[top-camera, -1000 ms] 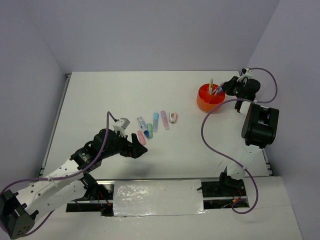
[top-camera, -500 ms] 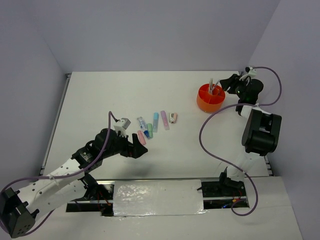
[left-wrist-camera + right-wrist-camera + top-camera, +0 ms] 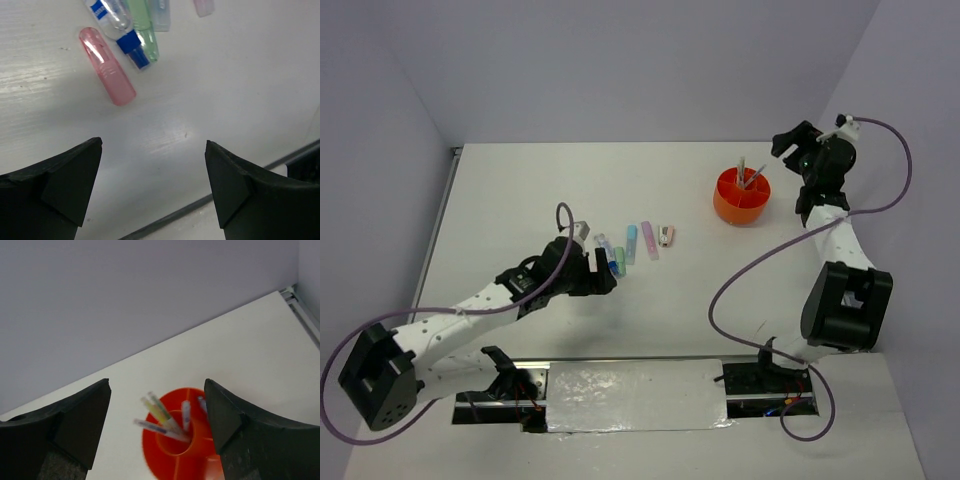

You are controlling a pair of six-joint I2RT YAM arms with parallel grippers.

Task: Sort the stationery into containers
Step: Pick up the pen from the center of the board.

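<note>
The orange container (image 3: pixel 741 205) stands at the far right with several pens (image 3: pixel 745 172) upright in it. My right gripper (image 3: pixel 785 143) hangs open above and behind it, holding nothing; its wrist view looks down on the pot (image 3: pixel 153 453) and pens (image 3: pixel 158 409) between the wide jaws (image 3: pixel 156 385). Loose stationery lies in a row mid-table: a clear tube with a blue cap (image 3: pixel 117 27), a green piece (image 3: pixel 143 27), a light blue one (image 3: pixel 631 243), a purple one (image 3: pixel 649 240) and a small pink-white one (image 3: pixel 666 235). My left gripper (image 3: pixel 603 278) is open just short of a pink cap (image 3: pixel 107 66).
The table's near edge with a dark rail (image 3: pixel 200 202) runs just behind the left jaws (image 3: pixel 153 145). Purple cables loop off both arms (image 3: pixel 725 270). Grey walls close the table at the back and on the right.
My right gripper has opened and risen back from the pot, leaving a pen in it. The left arm has reached forward, closer to the row of stationery.
</note>
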